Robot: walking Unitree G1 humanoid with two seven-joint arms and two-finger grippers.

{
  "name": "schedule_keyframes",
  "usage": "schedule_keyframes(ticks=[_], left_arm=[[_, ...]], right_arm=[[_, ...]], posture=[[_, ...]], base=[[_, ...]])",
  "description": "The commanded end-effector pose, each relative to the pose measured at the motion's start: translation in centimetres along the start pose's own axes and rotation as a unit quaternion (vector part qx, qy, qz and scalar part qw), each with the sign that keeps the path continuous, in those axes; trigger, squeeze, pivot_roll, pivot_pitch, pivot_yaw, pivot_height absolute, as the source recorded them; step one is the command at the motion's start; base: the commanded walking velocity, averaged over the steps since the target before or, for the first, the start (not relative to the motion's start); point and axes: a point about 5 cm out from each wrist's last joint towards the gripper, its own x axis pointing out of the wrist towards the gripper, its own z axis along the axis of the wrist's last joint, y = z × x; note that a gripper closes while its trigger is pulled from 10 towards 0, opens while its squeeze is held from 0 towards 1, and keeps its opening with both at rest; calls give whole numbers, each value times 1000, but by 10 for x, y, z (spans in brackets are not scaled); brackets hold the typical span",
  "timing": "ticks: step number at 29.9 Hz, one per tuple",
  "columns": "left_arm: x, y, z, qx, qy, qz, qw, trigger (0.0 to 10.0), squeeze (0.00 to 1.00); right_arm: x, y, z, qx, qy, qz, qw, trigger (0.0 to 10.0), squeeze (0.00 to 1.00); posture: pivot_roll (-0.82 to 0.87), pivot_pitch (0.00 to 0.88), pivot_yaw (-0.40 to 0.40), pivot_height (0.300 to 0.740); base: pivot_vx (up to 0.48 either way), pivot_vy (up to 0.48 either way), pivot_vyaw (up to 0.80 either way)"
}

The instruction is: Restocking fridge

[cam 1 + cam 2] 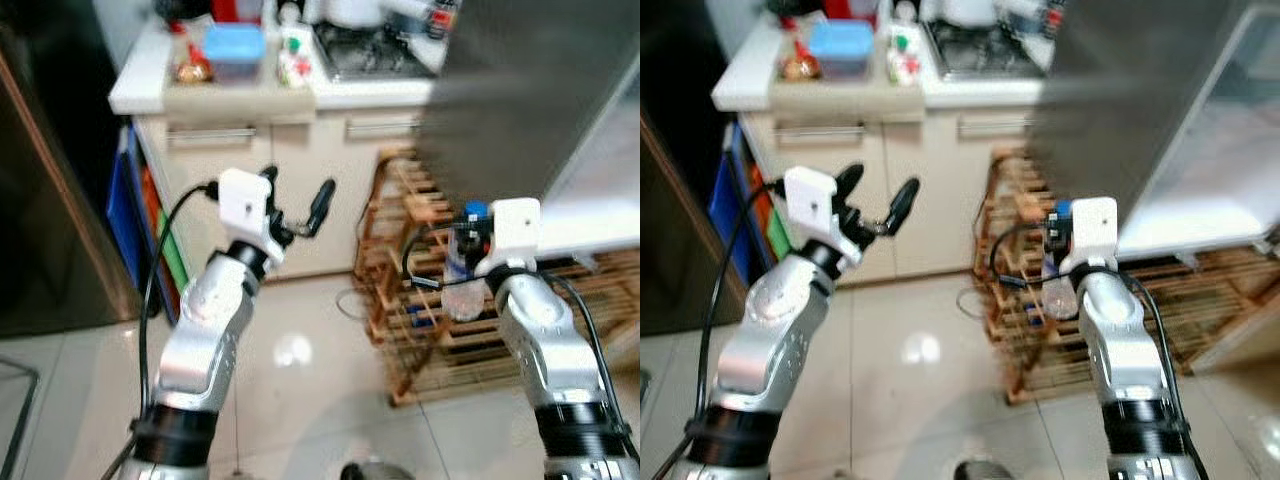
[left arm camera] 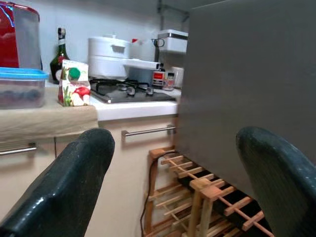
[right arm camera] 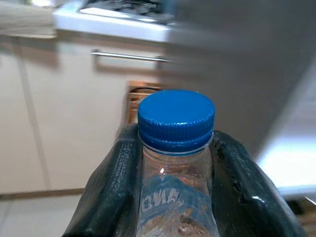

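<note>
Right wrist view: right gripper [image 3: 176, 163] clamped on blue-capped water bottle [image 3: 176, 148], carried beside open fridge's side wall; left gripper [image 1: 297, 200] spread, empty; bottle not yet shelved

Ahead of you the white floor [image 1: 290, 350] is open between the 2 arms, up to the cream cabinet doors [image 1: 300, 190]. The left gripper [image 1: 297, 205] hangs open in free air in front of those doors. On your right, the grey side wall of the fridge stands in the way, with a wooden rack [image 1: 420, 300] low beside it. The right gripper [image 1: 465, 262], clamped on a bottle [image 3: 176, 163], is close against that rack. A dark panel [image 1: 50, 200] walls off your left. The counter [image 1: 260, 95] above is crowded.
</note>
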Motion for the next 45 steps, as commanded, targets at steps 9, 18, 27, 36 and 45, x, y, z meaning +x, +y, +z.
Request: schedule_keyframes(ticks=[9, 18, 27, 36, 45], left_arm=[[3, -13, -3, 0, 3, -36, 999, 10000, 0], [4, -24, 1, -3, -13, -73, 997, 10000, 0], [6, -16, -12, -9, 20, -41, 999, 10000, 0], [2, 1, -22, -22, 36, 9, 999, 10000, 0], [3, -9, -26, -22, 41, -23, 999, 10000, 0]], right_arm=[[-2, -16, 7, 2, -34, -53, 998, 0, 0], [-2, -18, 6, 1, -39, -61, 997, 0, 0], [-5, -22, 2, -18, -36, -66, 997, 0, 0], [-14, -31, -7, -28, -24, -95, 995, 10000, 0], [-20, -33, -13, -27, -22, -103, 994, 10000, 0]], posture=[[-121, 21, -21, 724], [-129, 18, -17, 724], [-142, 17, -19, 724], [-150, 14, -21, 724], [-156, 0, -18, 724]], base=[[0, -303, -581], [0, -446, -590], [0, -295, -408], [0, 0, 0], [480, 0, 0]])
